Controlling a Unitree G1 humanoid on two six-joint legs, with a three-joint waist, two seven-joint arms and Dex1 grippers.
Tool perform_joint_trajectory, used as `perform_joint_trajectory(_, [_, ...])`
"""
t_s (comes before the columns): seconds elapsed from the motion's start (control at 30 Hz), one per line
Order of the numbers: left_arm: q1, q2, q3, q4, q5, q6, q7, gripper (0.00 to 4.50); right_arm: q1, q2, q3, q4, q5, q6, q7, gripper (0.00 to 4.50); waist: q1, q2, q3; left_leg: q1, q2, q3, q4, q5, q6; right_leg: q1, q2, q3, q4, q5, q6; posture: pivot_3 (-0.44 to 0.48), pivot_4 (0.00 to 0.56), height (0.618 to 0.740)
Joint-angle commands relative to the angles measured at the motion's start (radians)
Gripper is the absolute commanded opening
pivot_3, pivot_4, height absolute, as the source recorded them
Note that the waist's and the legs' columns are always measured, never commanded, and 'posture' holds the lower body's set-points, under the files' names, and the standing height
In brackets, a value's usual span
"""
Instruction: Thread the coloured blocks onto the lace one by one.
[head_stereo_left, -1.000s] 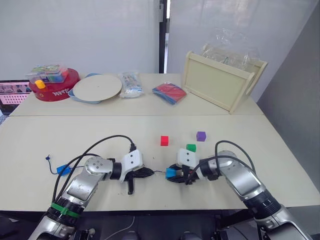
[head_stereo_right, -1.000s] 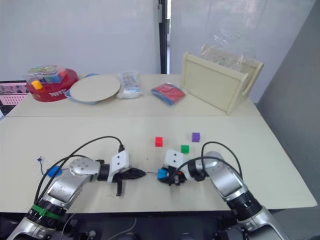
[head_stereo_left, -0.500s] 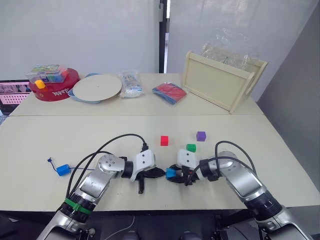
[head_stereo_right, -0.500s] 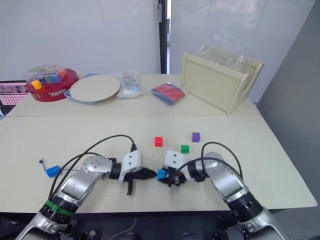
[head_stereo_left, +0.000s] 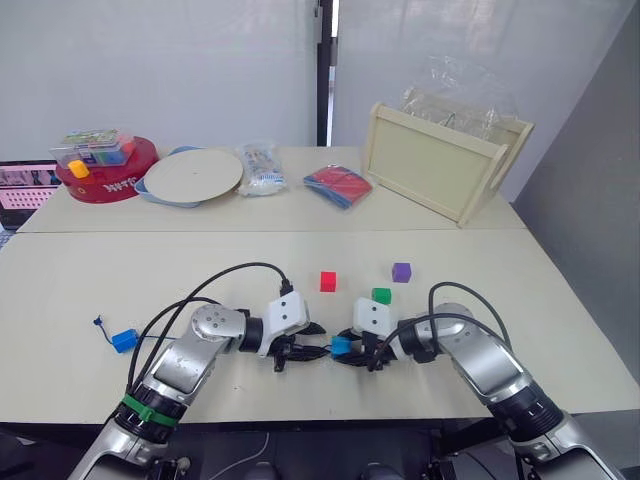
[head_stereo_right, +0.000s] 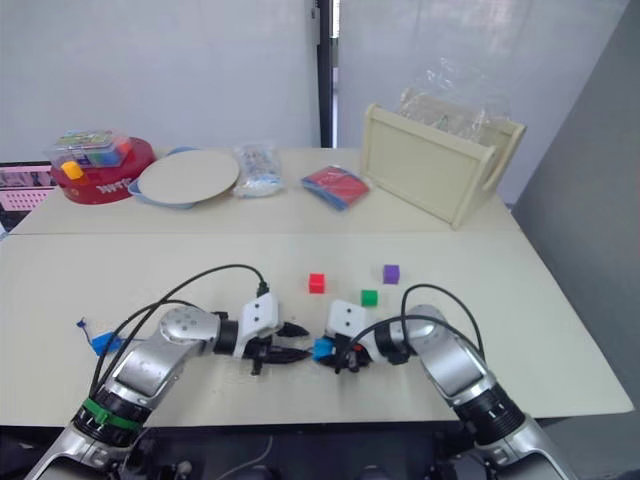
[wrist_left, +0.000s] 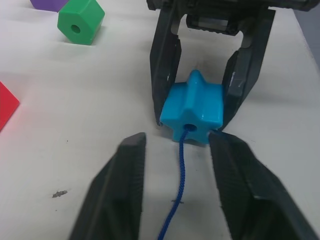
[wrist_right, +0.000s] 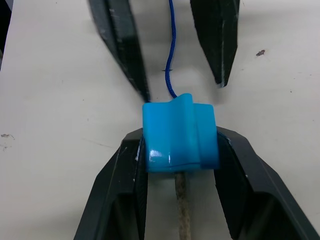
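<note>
Lace (wrist_left: 179, 161) runs along the table (head_stereo_left: 200, 270) into the hole of a blue block (wrist_right: 180, 134), which the right gripper (wrist_right: 180, 145) clamps between its 2 fingers. Facing it, the left gripper (wrist_left: 176, 150) has its fingers spread apart on either side of the cord, touching nothing.

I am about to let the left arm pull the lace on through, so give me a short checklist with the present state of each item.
1. Blue block clamped by the right gripper: ok.
2. Lace enters the block's hole on the left gripper's side: ok.
3. Pale stiff tip out of the far side of the block: ok.
4. Left gripper holding the lace: not ok; it is open, a finger on either side of the cord.
5. Other blue block already on the lace: ok.
6. Red block, green block and purple block lie apart from both grippers: ok.
</note>
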Motion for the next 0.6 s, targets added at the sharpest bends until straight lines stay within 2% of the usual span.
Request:
perform_joint_trajectory(0.03, [0.008, 0.031, 0.028, -0.060, -0.040, 0.025, -0.021, 3.54, 0.011, 0.005, 0.025, 0.000, 0.008, 0.035, 0.001, 1.36, -0.001, 0.000, 0.000, 0.000, 0.000, 0.000, 0.000, 0.000, 0.000, 0.000, 0.000, 0.000, 0.000, 0.000, 0.000, 0.000, 0.150, 0.740])
perform_joint_trajectory(0.07, [0.005, 0.042, 0.024, -0.066, -0.055, 0.037, -0.043, 3.82, 0.010, 0.007, 0.019, -0.003, 0.020, 0.039, 0.005, 1.36, -0.001, 0.000, 0.000, 0.000, 0.000, 0.000, 0.000, 0.000, 0.000, 0.000, 0.000, 0.000, 0.000, 0.000, 0.000, 0.000, 0.150, 0.740])
perform_joint_trajectory(0.1, [-0.001, 0.044, 0.019, -0.061, -0.056, 0.035, -0.047, 4.15, 0.009, 0.008, 0.010, -0.007, 0.030, 0.048, 0.005, 2.41, -0.001, 0.000, 0.000, 0.000, 0.000, 0.000, 0.000, 0.000, 0.000, 0.000, 0.000, 0.000, 0.000, 0.000, 0.000, 0.000, 0.150, 0.740])
perform_joint_trajectory(0.3, [-0.046, 0.007, -0.038, -0.015, -0.021, -0.019, -0.052, 4.16, 0.023, -0.030, -0.049, -0.081, 0.076, 0.091, -0.003, 4.39, 0.006, 0.000, 0.000, -0.001, 0.000, 0.000, 0.001, 0.000, 0.000, 0.000, 0.000, 0.000, 0.000, 0.000, 0.000, 0.000, 0.150, 0.740])
perform_joint_trajectory(0.6, [-0.119, -0.087, -0.113, 0.157, 0.043, -0.127, -0.051, 4.16, 0.109, -0.149, -0.112, -0.149, 0.104, 0.086, -0.019, 4.45, 0.018, 0.000, 0.000, -0.002, -0.001, 0.000, 0.001, 0.000, 0.000, 0.000, -0.001, 0.000, -0.001, 0.000, 0.000, 0.000, 0.150, 0.740])
